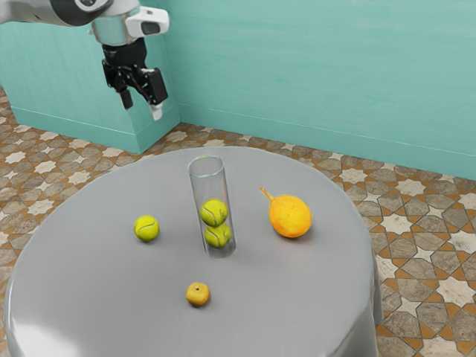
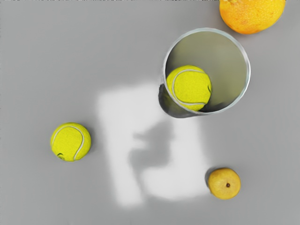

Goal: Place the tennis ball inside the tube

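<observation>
Side-on, the exterior view shows a lower ball [image 1: 218,237] and an upper ball [image 1: 214,213] stacked in the clear tube [image 1: 210,186]; the wrist view looks down its mouth. The loose tennis ball [image 1: 146,229] lies outside, towards the exterior view's left edge of the round, grey-covered table [image 1: 89,282]. The gripper [image 1: 142,101] hangs high, fingers parted. Teal walls [image 1: 312,67] meet star-patterned tiles [image 1: 416,260].
</observation>
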